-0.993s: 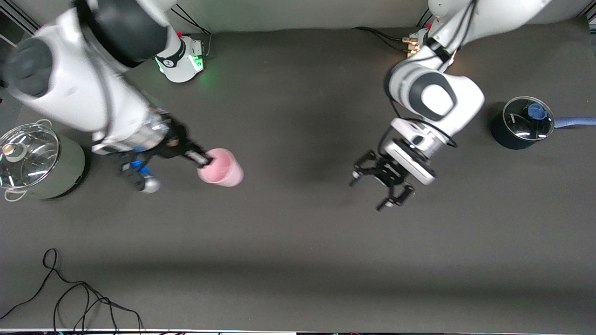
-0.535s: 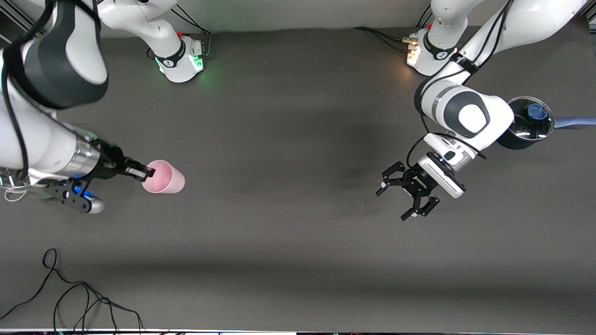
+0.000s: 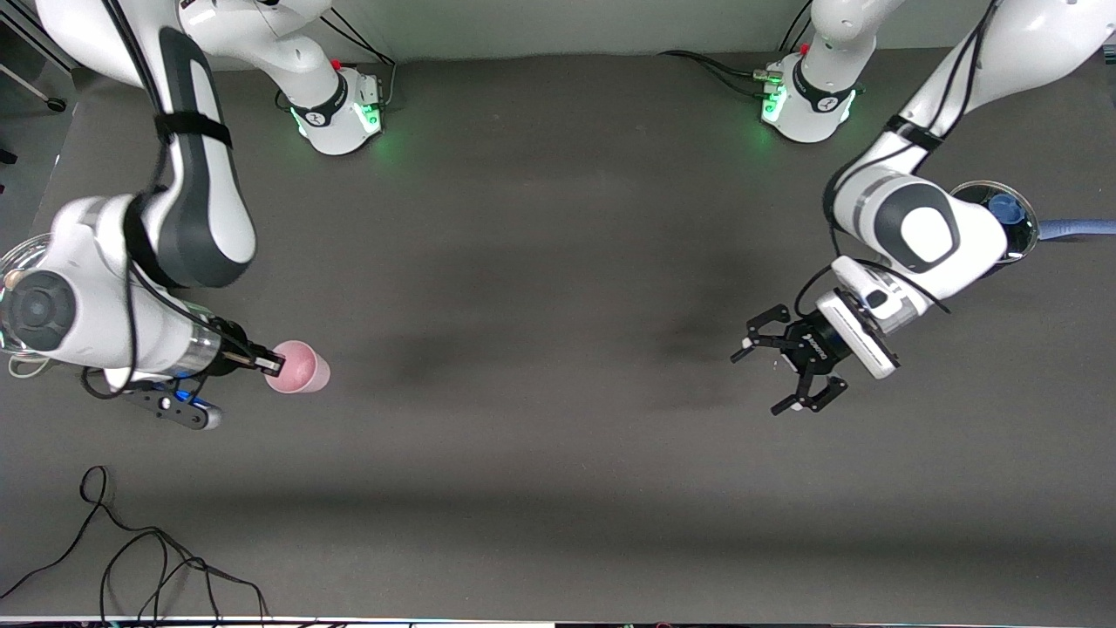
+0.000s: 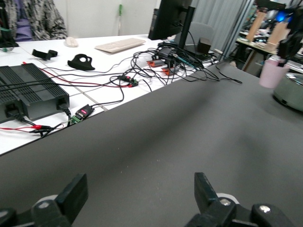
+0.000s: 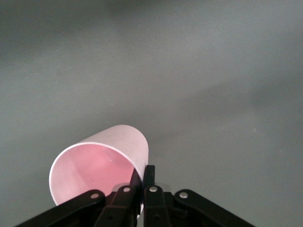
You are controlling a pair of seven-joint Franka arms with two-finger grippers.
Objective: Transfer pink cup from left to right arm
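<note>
Cup-carrying right pincer (image 3: 268, 362) swinging toward lower left of frame, clamped on pink cup (image 3: 299, 368) rim above desk (image 3: 540, 262); left pincer (image 3: 789, 371) apart, backing away at right. Keeping rim grip firm.

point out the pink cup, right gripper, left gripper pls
pink cup (image 3: 301, 370), front view, on its side wall.
right gripper (image 3: 269, 361), front view, fingertips shut on the cup's rim.
left gripper (image 3: 781, 377), front view, gap between open fingers.
</note>
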